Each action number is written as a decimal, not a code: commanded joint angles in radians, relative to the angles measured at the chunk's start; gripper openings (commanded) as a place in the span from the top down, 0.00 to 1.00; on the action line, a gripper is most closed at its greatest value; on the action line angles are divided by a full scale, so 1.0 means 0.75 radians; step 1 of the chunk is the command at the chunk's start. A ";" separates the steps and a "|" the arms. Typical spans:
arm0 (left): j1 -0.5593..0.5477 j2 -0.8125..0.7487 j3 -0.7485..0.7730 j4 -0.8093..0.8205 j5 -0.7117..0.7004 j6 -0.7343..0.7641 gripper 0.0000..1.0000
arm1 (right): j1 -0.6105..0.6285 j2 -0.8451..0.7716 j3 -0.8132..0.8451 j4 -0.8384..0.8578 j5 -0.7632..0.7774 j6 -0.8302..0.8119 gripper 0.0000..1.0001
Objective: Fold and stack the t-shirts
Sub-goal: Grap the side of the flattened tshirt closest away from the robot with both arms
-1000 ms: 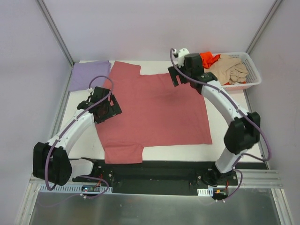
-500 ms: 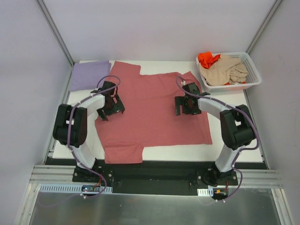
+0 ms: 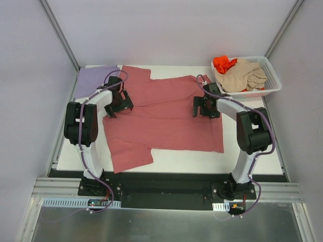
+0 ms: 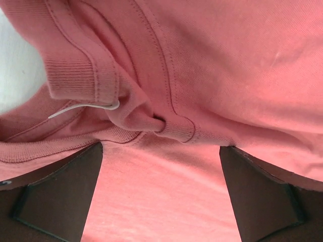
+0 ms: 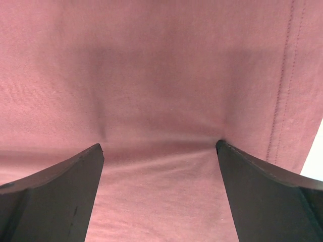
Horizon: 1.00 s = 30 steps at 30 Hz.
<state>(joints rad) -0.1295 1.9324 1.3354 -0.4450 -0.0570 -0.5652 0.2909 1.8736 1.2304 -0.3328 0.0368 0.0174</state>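
A dusty rose-red t-shirt (image 3: 161, 126) lies spread over the middle of the white table (image 3: 202, 161). My left gripper (image 3: 117, 102) is open and pressed down on the shirt by its collar. The left wrist view shows the ribbed neckband (image 4: 75, 75) just past the fingers (image 4: 55, 191). My right gripper (image 3: 206, 107) is open and pressed down on the shirt near its right hem. That seam (image 5: 285, 91) shows in the right wrist view past the fingers (image 5: 50, 191). A lavender-purple t-shirt (image 3: 93, 80) lies folded at the back left.
A white mesh basket (image 3: 252, 94) stands at the back right and holds a beige t-shirt (image 3: 242, 75) and an orange one (image 3: 223, 63). Grey walls close in the table on three sides. Bare table shows in front of the shirt.
Both grippers came down onto the rose-red shirt and slid toward the far side. The cloth shifted with them and creased across its middle.
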 commanded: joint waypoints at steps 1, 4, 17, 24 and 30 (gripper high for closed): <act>0.003 -0.087 0.016 -0.018 0.176 0.077 0.01 | -0.011 -0.056 0.057 -0.035 -0.004 -0.056 0.03; -0.068 -0.324 -0.136 -0.037 0.109 0.070 0.01 | -0.009 -0.189 -0.027 -0.017 -0.010 -0.058 0.03; -0.569 -1.261 -0.888 -0.662 -0.226 -0.714 0.01 | 0.013 -0.808 -0.642 0.020 0.035 0.185 0.03; -0.878 -1.315 -0.962 -0.902 -0.319 -1.234 0.23 | 0.013 -0.876 -0.694 -0.053 0.063 0.190 0.03; -0.895 -1.194 -1.011 -0.890 -0.384 -1.349 0.49 | 0.009 -0.909 -0.704 -0.045 0.106 0.169 0.03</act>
<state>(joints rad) -0.7929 0.9947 0.6025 -1.0519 -0.2630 -1.4250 0.2943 1.2270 0.7074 -0.3637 0.0753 0.1387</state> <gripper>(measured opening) 0.604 0.967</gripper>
